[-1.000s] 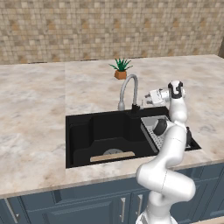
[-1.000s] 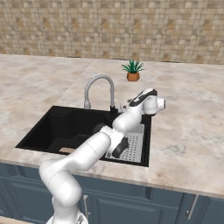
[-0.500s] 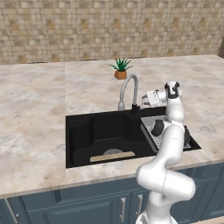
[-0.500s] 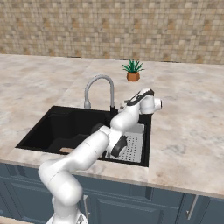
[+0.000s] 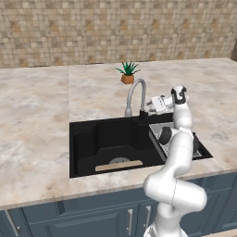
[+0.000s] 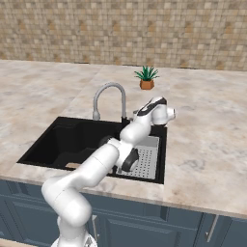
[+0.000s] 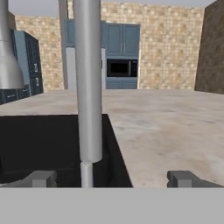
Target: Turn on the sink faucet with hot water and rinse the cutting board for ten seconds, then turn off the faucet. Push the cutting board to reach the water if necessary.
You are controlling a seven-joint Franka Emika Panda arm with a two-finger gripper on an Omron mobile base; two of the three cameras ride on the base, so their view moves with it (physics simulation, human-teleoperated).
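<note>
The sink faucet [image 5: 135, 94] arches its silver-grey gooseneck over the back of the black sink [image 5: 88, 143]; no water runs from it. My gripper [image 5: 150, 103] is open at the faucet's right, level with the lower pipe and pointing at it. In the hand view the faucet's upright pipe [image 7: 89, 87] stands close, left of centre between my spread fingertips [image 7: 42, 178], and my gripper [image 7: 112, 179] holds nothing. The cutting board [image 5: 119, 165] lies flat in the basin by its front wall, and a sliver of the cutting board [image 6: 72, 165] shows past my arm.
A grey perforated tray [image 6: 147, 157] fills the right end of the sink under my arm. A small potted plant [image 5: 127, 73] stands on the counter behind the faucet. Marble counter [image 7: 166, 131] spreads around the sink, with a tiled wall behind.
My hand has crept a little left, closer to the faucet's pipe. The jaws stay open, and the board and faucet have not moved.
</note>
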